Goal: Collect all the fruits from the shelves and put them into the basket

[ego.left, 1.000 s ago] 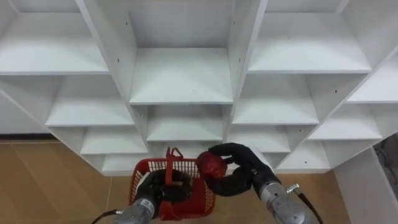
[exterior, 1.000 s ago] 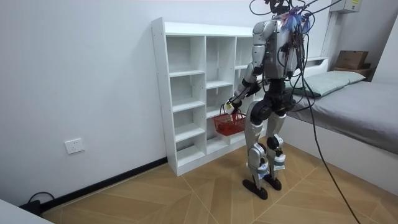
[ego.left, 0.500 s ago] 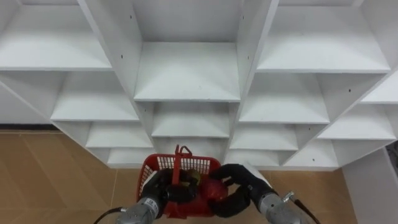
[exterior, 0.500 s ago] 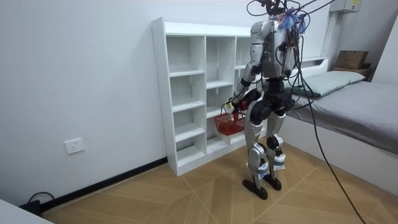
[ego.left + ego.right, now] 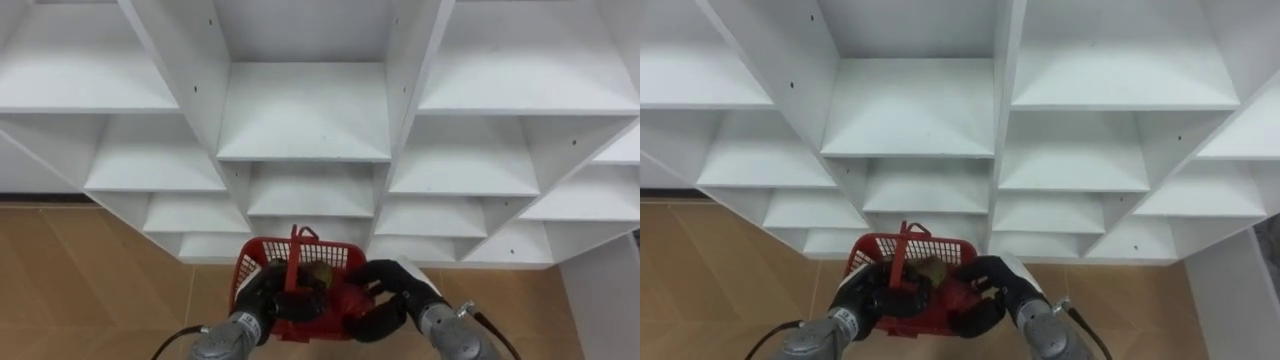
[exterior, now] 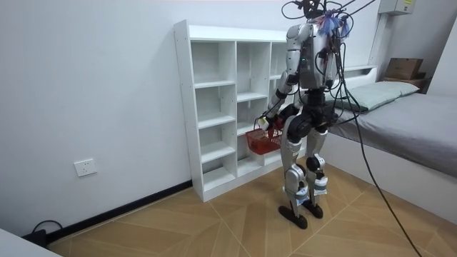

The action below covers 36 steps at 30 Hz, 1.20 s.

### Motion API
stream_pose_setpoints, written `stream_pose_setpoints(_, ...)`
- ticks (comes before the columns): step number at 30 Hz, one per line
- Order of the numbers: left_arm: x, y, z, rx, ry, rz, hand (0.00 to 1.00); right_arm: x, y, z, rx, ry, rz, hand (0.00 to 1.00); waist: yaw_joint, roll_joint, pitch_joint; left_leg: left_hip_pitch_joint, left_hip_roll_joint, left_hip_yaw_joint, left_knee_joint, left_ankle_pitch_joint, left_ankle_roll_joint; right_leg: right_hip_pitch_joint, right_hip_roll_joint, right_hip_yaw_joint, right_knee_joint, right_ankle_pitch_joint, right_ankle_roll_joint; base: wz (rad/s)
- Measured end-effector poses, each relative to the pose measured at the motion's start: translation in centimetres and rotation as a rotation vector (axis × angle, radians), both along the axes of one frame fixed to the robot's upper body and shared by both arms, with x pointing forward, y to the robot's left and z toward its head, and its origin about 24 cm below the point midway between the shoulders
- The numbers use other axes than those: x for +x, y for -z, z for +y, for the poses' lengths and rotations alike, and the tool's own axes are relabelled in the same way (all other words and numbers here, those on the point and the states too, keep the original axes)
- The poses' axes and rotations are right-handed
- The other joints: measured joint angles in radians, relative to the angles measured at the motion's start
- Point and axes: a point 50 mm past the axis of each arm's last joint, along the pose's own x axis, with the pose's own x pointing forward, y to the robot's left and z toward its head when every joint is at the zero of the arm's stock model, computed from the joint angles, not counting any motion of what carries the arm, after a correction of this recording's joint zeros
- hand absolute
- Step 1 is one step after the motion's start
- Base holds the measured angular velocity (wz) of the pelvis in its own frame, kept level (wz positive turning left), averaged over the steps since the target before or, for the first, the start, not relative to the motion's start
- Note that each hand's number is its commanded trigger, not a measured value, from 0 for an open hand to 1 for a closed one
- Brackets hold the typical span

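A: Red basket (image 5: pixel 262 252), low in front of the white closet (image 5: pixel 303 110). What has hold of it?

B: The left hand (image 5: pixel 262 303), fingers curled round its handle. The right hand (image 5: pixel 392 285) dips in from the right, wrapped round a red fruit (image 5: pixel 347 298) inside, beside a brownish fruit (image 5: pixel 318 272).

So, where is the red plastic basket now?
The red plastic basket hangs bottom centre in the eye views, before the lowest shelves of the white shelved closet, gripped by the left robot hand.
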Motion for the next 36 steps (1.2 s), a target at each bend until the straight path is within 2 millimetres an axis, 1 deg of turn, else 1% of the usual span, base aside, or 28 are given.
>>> stream_pose_setpoints(10, 0.0, 0.0, -0.3, -0.006, 0.020, 0.000, 1.00, 0.7, -0.3, 0.2, -0.012, 0.016, -0.010, 1.00, 0.004, -0.001, -0.0003, -0.013, -0.001, -0.002, 0.001, 0.000, 0.000, -0.013, -0.001, -0.004, 0.002, 0.000, 0.000, 0.00)
stream_pose_setpoints(12, 0.1, -0.1, -0.3, -0.008, 0.022, -0.003, 1.00, 0.7, -0.3, 0.5, -0.007, 0.020, -0.004, 1.00, 0.006, -0.001, -0.0002, -0.014, -0.001, -0.002, 0.000, 0.000, 0.000, -0.014, -0.001, -0.004, 0.002, 0.000, 0.000, 0.00)
stream_pose_setpoints(19, 0.1, -0.2, -0.5, -0.030, 0.045, -0.005, 1.00, 0.7, -0.2, 0.6, 0.012, 0.045, 0.001, 1.00, 0.023, -0.007, 0.0002, -0.012, -0.001, -0.002, 0.004, 0.000, 0.000, -0.009, -0.001, -0.003, 0.001, 0.000, 0.000, 0.00)
stream_pose_setpoints(25, 0.1, -0.2, -0.6, -0.035, 0.050, -0.005, 1.00, 1.0, -0.4, 0.8, 0.025, 0.046, 0.000, 1.00, 0.026, -0.016, 0.0053, -0.013, -0.001, -0.004, 0.014, 0.000, 0.000, -0.004, -0.002, -0.005, 0.003, 0.000, 0.000, 0.01)
stream_pose_setpoints(27, 0.0, -0.2, -0.7, -0.035, 0.061, -0.004, 1.00, 0.9, 0.1, 0.8, 0.012, 0.050, 0.031, 1.00, 0.025, -0.018, 0.0067, -0.013, -0.001, -0.010, 0.016, 0.000, 0.000, 0.000, -0.002, -0.012, 0.003, 0.000, 0.000, 0.09)
stream_pose_setpoints(32, -0.2, -0.1, -1.0, -0.048, 0.097, 0.002, 1.00, 0.4, 0.7, 0.5, 0.002, 0.046, 0.075, 1.00, 0.029, -0.017, 0.0070, -0.019, -0.001, -0.021, 0.019, 0.000, -0.001, 0.000, -0.002, -0.025, 0.002, 0.000, -0.001, 0.07)
stream_pose_setpoints(36, -0.4, -0.1, -1.4, -0.057, 0.130, 0.005, 1.00, 0.6, 0.8, 0.4, -0.015, 0.041, 0.085, 1.00, 0.030, -0.009, 0.0075, -0.026, -0.001, -0.025, 0.027, -0.002, -0.003, -0.001, -0.002, -0.026, 0.000, 0.000, -0.001, 0.03)
